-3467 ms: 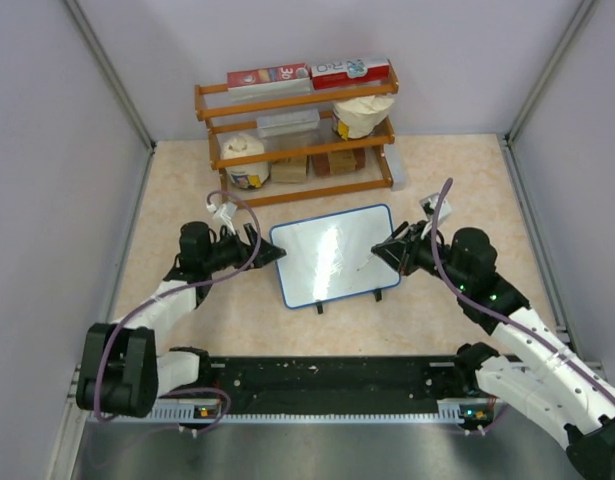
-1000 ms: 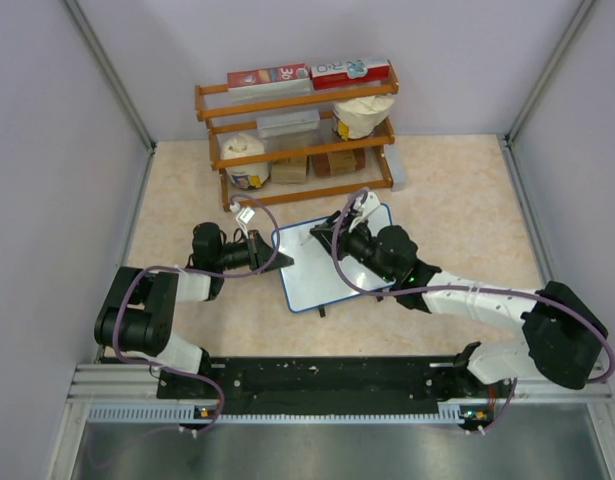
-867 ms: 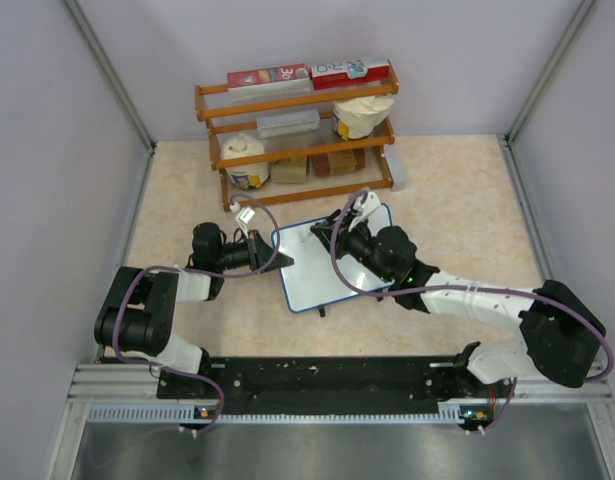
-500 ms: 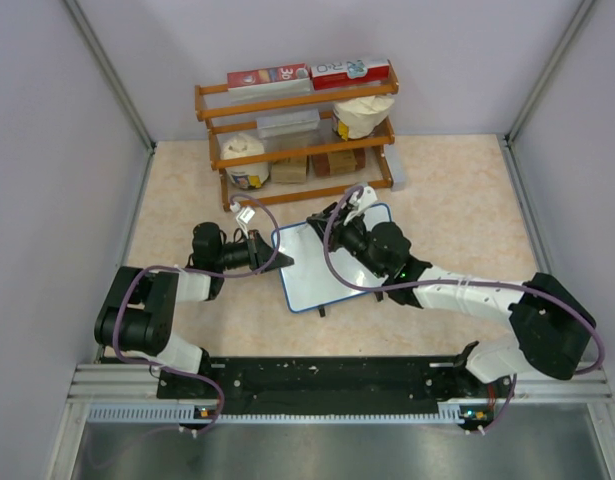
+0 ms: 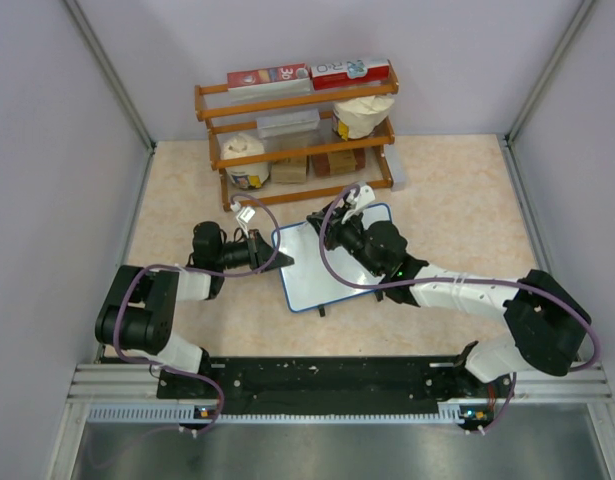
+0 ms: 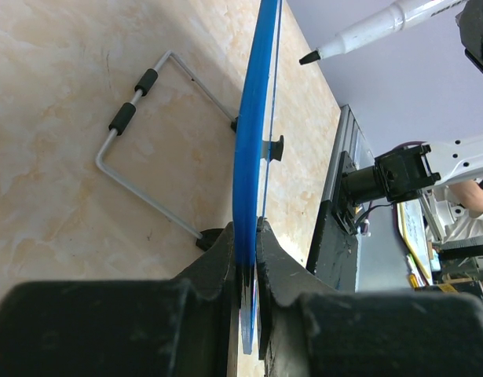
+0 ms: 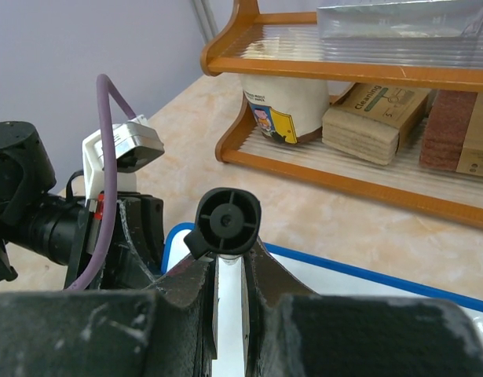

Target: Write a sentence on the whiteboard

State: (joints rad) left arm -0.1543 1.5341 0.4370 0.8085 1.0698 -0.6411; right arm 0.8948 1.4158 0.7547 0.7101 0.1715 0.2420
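Overhead view, close wrist views, whiteboard [image 5: 312, 275] seemingly shared

A beige marbled table [image 5: 457, 190] is seen from above. At its far side a wooden three-tier rack [image 5: 287, 101] is set, on which flat boxes [image 5: 267, 76], a white tub [image 5: 245, 160] and brown packets [image 5: 312, 165] are kept. Nearer the middle the whiteboard [image 5: 305, 268] is rested on the tabletop on small black feet [image 5: 320, 309], with a wire stand [image 6: 122, 118] behind it. Along the near edge a black rail [image 5: 327, 375] is mounted.
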